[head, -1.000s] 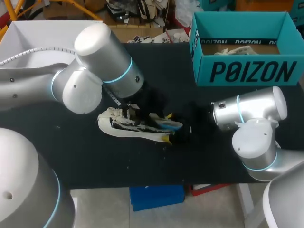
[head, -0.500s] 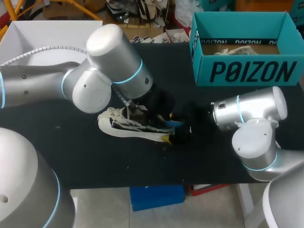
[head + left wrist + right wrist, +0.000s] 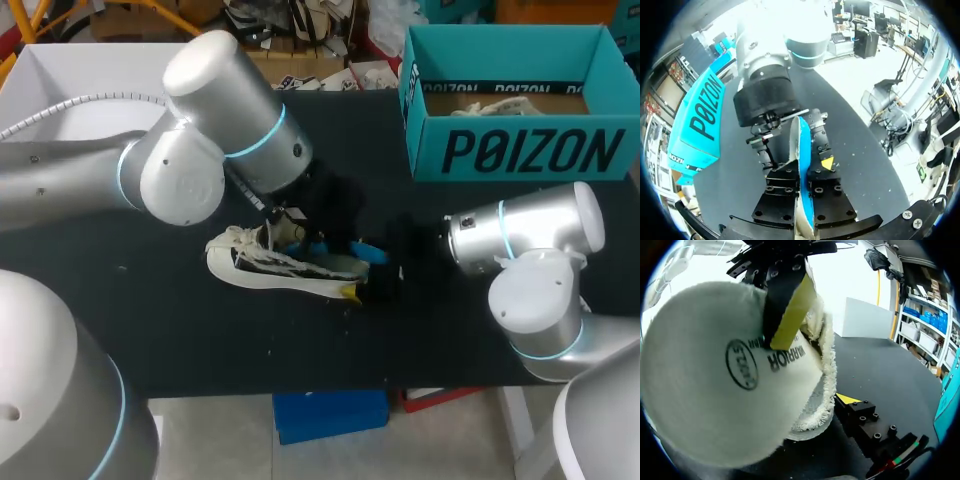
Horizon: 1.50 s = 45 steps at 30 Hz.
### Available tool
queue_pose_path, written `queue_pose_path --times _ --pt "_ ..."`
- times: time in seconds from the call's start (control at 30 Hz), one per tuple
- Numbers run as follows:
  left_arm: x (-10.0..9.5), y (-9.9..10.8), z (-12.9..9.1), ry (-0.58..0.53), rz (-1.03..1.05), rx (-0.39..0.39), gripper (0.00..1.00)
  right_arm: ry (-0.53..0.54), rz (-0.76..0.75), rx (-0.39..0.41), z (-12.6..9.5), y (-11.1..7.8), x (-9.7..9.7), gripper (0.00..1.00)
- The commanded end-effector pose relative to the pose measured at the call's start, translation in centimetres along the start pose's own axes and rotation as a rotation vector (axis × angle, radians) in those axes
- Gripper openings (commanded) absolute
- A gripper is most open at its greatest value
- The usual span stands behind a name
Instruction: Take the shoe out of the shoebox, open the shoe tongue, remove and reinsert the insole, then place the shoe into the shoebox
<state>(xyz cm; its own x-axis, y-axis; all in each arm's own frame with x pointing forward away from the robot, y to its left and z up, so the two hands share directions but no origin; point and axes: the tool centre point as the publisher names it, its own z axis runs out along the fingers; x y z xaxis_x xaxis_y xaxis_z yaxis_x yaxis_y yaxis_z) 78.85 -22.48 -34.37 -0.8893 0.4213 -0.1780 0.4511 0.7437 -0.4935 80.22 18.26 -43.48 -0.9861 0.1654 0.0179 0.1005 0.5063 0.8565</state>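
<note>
Cream canvas low-top shoe (image 3: 255, 262) lay on the black matte table (image 3: 150, 320), between the two arms and well apart from the open teal cardboard shoebox (image 3: 520, 150) at the far right. Its long axis ran roughly left to right in the head view, with one end at the right gripper (image 3: 385, 275).

Thin blue foam insole (image 3: 345, 250) stuck partly out of the shoe on the right-hand end. Left gripper (image 3: 802, 170) was pinching it. In the left wrist view the insole stood edge-on between the two black fingers, touched from both sides. It ran straight ahead along the fingers toward the other arm's gripper.

Right gripper (image 3: 817, 357) was clamped on the shoe. One finger held a side of the shoe's end and the other sat under the frayed fabric edge, with the jaws spread wide around it.

Key relation, as a judgement: the insole's long axis lines up with the shoe's, so a pull or push should follow that line while the right arm braces the shoe. The left arm is the one on the insole. The step looks like the insole remove/reinsert stage, but I can't tell which direction.

Materials:
- Canvas is soft with a ragged weave edge.
- Insole is flexible and likely to bend.
- Shoebox is rigid, with another cream shoe inside.
</note>
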Motion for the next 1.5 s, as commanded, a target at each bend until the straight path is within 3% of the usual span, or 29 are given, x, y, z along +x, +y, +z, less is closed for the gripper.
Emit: queue_pose_path --times 0.03,0.2,0.43,0.53,0.8,1.47,1.5 --pt "1.0 0.2 -3.8 0.025 -0.029 0.056 0.0 -0.001 0.001 0.002 0.4 -0.2 0.0 0.0" --pt "1.2 -1.3 -6.7 0.06 -0.089 0.157 0.0 -0.001 0.001 0.002 0.4 -0.2 0.0 0.0" --pt "1.2 -5.3 -11.5 0.02 -0.102 0.258 0.0 -0.001 0.001 0.002 0.4 -0.2 0.0 0.0" --pt "1.0 -7.1 -13.5 -0.001 -0.101 0.343 0.0 -0.001 0.001 0.002 0.4 -0.2 0.0 0.0" --pt "0.8 -10.3 -17.5 0.033 -0.116 0.663 0.0 -0.001 0.001 0.002 0.4 -0.2 0.0 0.0" --pt "0.8 -10.3 -17.5 0.033 -0.116 0.663 0.0 -0.001 0.001 0.002 0.4 -0.2 0.0 0.0" --pt "1.2 -10.1 -17.5 0.044 -0.163 0.689 0.0 -0.001 0.001 0.002 0.4 -0.2 0.0 0.0"
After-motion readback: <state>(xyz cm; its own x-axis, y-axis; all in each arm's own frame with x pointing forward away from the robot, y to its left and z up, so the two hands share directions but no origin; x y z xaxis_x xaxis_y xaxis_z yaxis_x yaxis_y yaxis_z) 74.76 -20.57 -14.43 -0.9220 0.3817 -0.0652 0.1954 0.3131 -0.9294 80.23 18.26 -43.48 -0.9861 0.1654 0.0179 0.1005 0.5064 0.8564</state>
